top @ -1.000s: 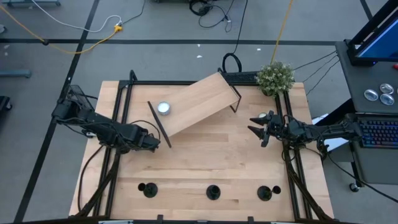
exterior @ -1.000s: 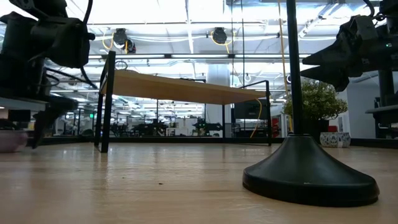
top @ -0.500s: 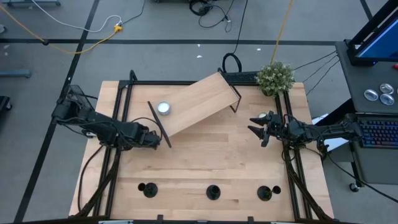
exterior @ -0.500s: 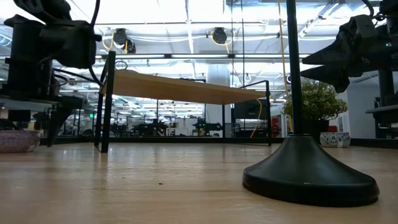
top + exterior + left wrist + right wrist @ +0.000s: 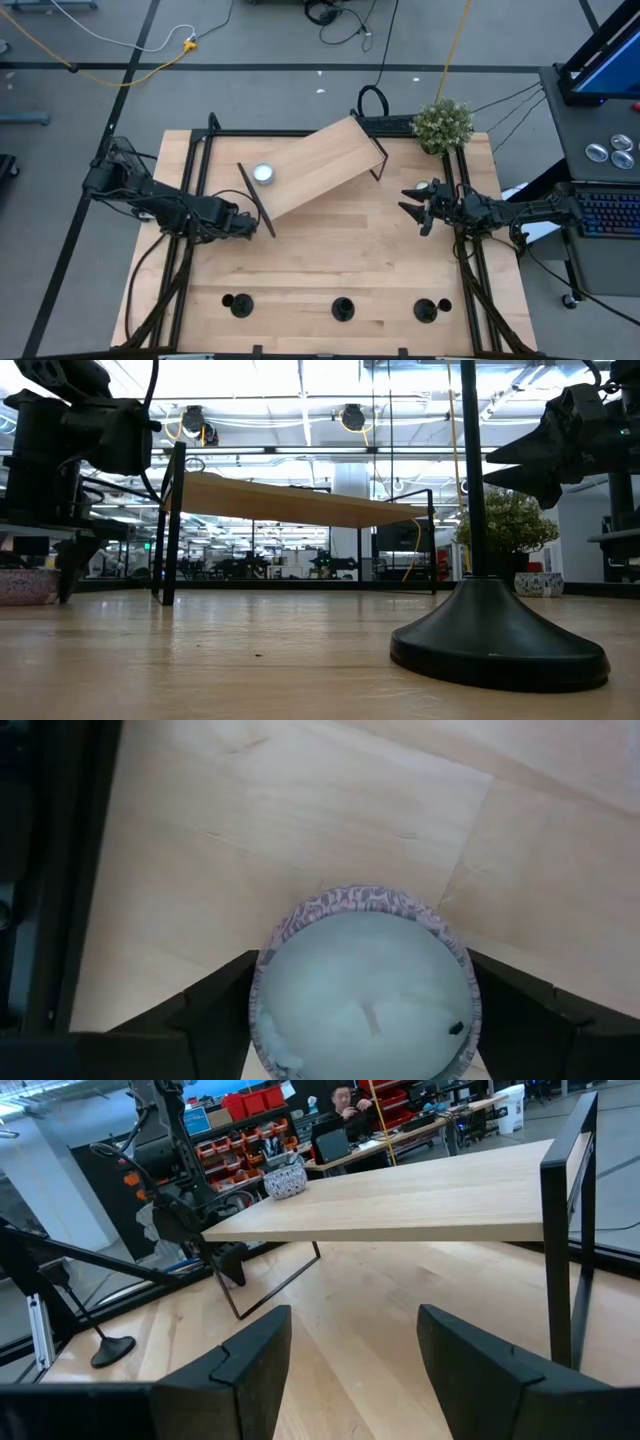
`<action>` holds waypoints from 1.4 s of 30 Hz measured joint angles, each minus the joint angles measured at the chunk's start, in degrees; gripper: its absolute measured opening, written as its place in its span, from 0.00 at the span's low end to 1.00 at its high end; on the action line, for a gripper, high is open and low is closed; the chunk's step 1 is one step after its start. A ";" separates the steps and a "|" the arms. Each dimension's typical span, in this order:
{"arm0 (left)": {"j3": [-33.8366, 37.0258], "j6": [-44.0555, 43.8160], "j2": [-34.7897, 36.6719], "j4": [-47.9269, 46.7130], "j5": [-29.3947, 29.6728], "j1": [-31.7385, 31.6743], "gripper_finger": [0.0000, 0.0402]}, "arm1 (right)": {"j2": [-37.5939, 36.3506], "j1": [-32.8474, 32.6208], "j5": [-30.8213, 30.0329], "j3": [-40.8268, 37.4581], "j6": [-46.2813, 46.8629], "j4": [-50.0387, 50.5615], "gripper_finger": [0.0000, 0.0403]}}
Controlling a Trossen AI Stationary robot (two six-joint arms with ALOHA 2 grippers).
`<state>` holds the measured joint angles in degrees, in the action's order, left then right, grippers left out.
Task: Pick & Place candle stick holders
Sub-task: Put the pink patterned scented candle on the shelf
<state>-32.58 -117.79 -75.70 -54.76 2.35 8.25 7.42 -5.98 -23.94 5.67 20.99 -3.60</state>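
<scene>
1. The pale wooden bench (image 5: 330,255) carries a raised light-wood shelf on thin black legs (image 5: 315,165), set at an angle near the far side.
2. Three small black candlestick holders with round flat bases stand in a row along the near edge: one toward the left (image 5: 238,303), one in the middle (image 5: 343,308), one toward the right (image 5: 426,310). In the low view the base and thin stem of one of them fill the foreground (image 5: 498,630).
3. The left end effector (image 5: 243,225) sits beside the shelf's left leg, its fingers closing around a small round tealight with a patterned purple rim (image 5: 365,985).
4. The right end effector (image 5: 412,203) hangs over the bench's right side, fingers spread apart and holding nothing, well away from the holders.
5. Another round silver-white tealight (image 5: 263,173) rests on the shelf near its left end.
6. A small green potted plant (image 5: 442,124) stands at the far right corner.
</scene>
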 joint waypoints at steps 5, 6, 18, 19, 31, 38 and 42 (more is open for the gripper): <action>0.07 0.22 -0.04 0.02 0.26 0.00 0.77 | 0.00 0.00 0.00 0.00 0.01 0.00 0.53; 0.09 0.30 -0.04 0.00 0.26 0.00 0.78 | 0.00 -0.01 0.00 0.00 0.01 0.00 0.53; -0.58 4.15 -0.19 0.68 -0.43 0.09 0.74 | 0.00 -0.01 0.00 0.00 -0.01 0.00 0.53; -0.93 4.68 -0.19 0.69 -0.79 0.09 0.74 | 0.00 -0.02 0.00 0.00 -0.01 0.00 0.53; -11.96 15.53 3.60 -10.28 -5.81 0.13 0.74 | 0.00 0.00 0.02 0.00 -0.11 0.00 0.53; -27.07 21.21 4.94 -20.66 -5.95 0.22 0.74 | 0.00 -0.01 0.02 0.00 -0.23 0.01 0.53; -35.88 22.11 4.92 -25.20 -4.34 1.00 0.74 | 0.00 0.00 0.00 0.00 -0.23 0.00 0.53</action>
<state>-68.46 -95.68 -70.78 -79.97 -1.99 9.25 7.42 -5.98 -23.94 5.67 20.75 -3.60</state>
